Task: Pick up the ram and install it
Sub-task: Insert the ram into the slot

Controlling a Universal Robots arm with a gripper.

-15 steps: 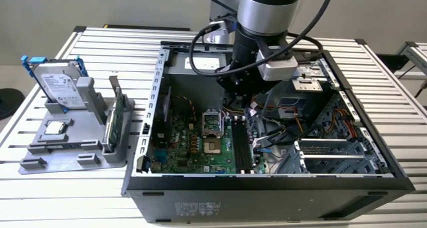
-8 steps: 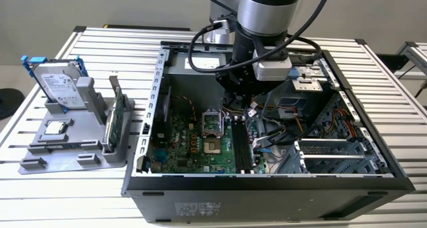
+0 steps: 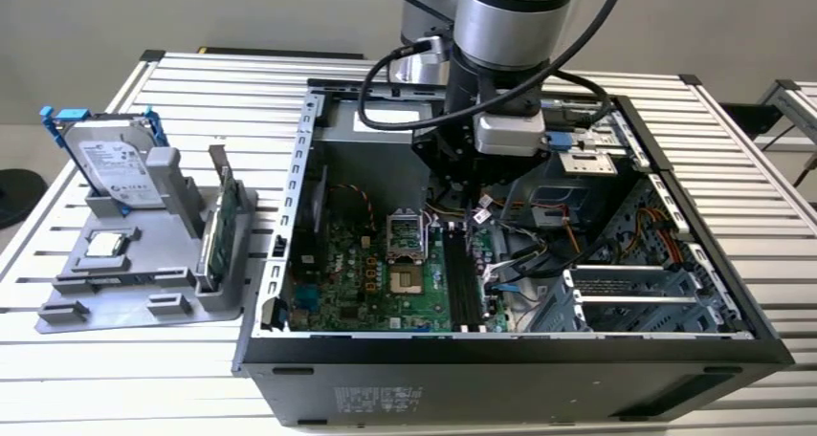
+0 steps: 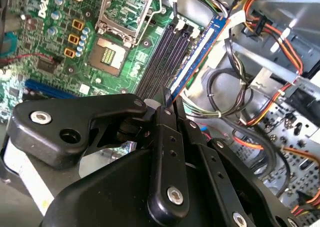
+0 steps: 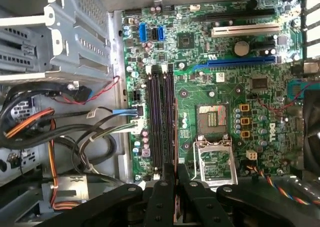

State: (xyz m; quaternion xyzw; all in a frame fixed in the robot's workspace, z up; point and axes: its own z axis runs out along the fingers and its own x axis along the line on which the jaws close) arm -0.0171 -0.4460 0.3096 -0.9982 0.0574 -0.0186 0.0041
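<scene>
The ram (image 4: 197, 54) is a slim blue-edged stick, seen edge-on, and my gripper (image 4: 167, 104) is shut on one end of it. It hangs lengthwise over the black memory slots (image 4: 167, 52) of the green motherboard, on the side nearest the cables. In the first wrist view the ram (image 5: 176, 137) is a thin line beside the memory slots (image 5: 160, 117), running into my gripper (image 5: 175, 174). In the exterior view my gripper (image 3: 466, 195) is inside the open computer case (image 3: 511, 345), above the far end of the memory slots (image 3: 460, 283). I cannot tell whether the ram touches a slot.
The open processor socket (image 3: 402, 250) lies just beside the slots. Bundled cables (image 3: 537, 254) and metal drive cages (image 3: 638, 297) crowd the exterior view's right. A grey holder (image 3: 141, 297) outside the case carries a hard drive (image 3: 121, 163) and a green card (image 3: 224, 230).
</scene>
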